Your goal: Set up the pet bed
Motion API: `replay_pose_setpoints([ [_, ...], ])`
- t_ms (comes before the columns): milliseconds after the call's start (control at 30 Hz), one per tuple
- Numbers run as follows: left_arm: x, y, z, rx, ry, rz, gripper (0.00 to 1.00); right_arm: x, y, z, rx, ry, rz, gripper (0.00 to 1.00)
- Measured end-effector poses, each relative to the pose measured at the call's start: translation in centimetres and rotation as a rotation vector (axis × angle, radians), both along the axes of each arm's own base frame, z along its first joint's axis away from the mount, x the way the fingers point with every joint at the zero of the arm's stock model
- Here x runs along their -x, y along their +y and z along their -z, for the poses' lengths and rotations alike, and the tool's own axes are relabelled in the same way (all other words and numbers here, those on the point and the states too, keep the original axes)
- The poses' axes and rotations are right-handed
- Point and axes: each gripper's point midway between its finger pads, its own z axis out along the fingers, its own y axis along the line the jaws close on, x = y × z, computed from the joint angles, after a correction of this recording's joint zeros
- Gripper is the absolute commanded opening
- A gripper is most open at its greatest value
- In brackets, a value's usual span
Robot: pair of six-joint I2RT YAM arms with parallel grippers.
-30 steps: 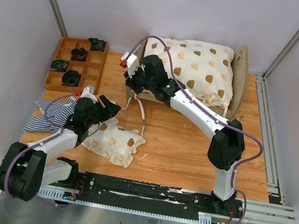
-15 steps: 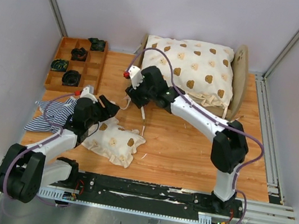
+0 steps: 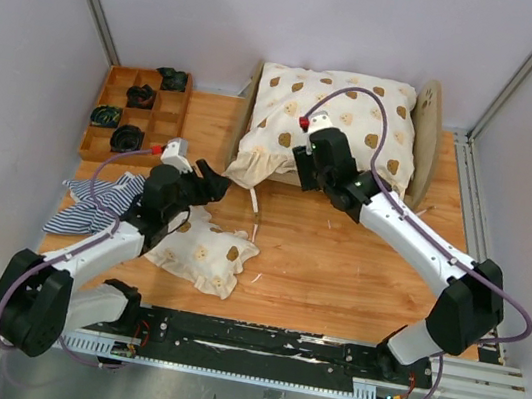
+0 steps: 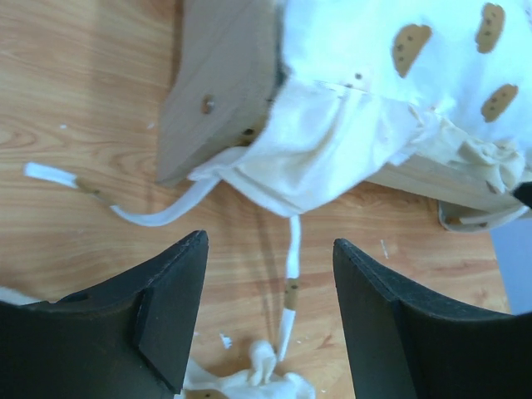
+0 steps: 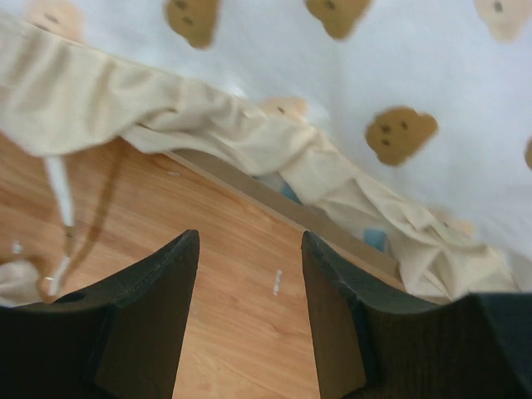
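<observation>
I see pet bed (image 3: 429, 119) at far middle of table (image 3: 337, 261), headboard to right, bear-print quilt (image 3: 344, 121) lying over it. Right gripper (image 5: 249, 239) hovers at quilt's near edge, fingers spread, empty. Left gripper (image 4: 270, 245) spread too, holding nothing (faces bed's near-left corner, white tie string (image 4: 154, 219) on wood beneath).

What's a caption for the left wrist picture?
Open left gripper faces the pet bed, bear-print quilt hanging over its corner.
</observation>
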Motion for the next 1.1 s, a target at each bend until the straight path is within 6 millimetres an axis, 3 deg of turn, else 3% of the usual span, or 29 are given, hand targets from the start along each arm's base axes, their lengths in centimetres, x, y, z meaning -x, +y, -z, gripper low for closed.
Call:
replay_pose_setpoints([
  [167, 0.1, -3.2, -1.1, -0.030, -0.028, 0.083, 0.66, -0.6, -6.4, 3.0, 0.110, 0.044, 0.189, 0.52],
  [267, 0.0, -4.8, -1.4, -0.054, -0.039, 0.120, 0.66, -1.1, -9.8, 3.6, 0.158, 0.050, 0.286, 0.50],
  [433, -0.6, -7.2, -0.6, -0.102, -0.024, 0.165, 0.66, -2.2, -13.2, 3.8, 0.166, 0.055, 0.378, 0.47],
  [533, -1.4, -7.9, 0.6, -0.133, 0.003, 0.173, 0.66, -2.8, -13.9, 4.2, 0.160, 0.061, 0.397, 0.47],
  [700, -2.5, -8.1, 2.3, -0.181, 0.034, 0.164, 0.66, -3.9, -13.2, 6.7, 0.159, 0.114, 0.372, 0.45],
  [800, -3.1, -8.2, 3.0, -0.206, 0.044, 0.160, 0.67, -4.6, -13.0, 7.2, 0.158, 0.114, 0.372, 0.41],
  [1033, -4.3, -8.0, 4.1, -0.256, 0.051, 0.133, 0.68, -4.9, -13.4, 8.0, 0.176, 0.123, 0.387, 0.01],
  [1100, -4.6, -7.8, 4.4, -0.271, 0.055, 0.114, 0.68, -4.7, -13.7, 8.0, 0.194, 0.127, 0.394, 0.00],
])
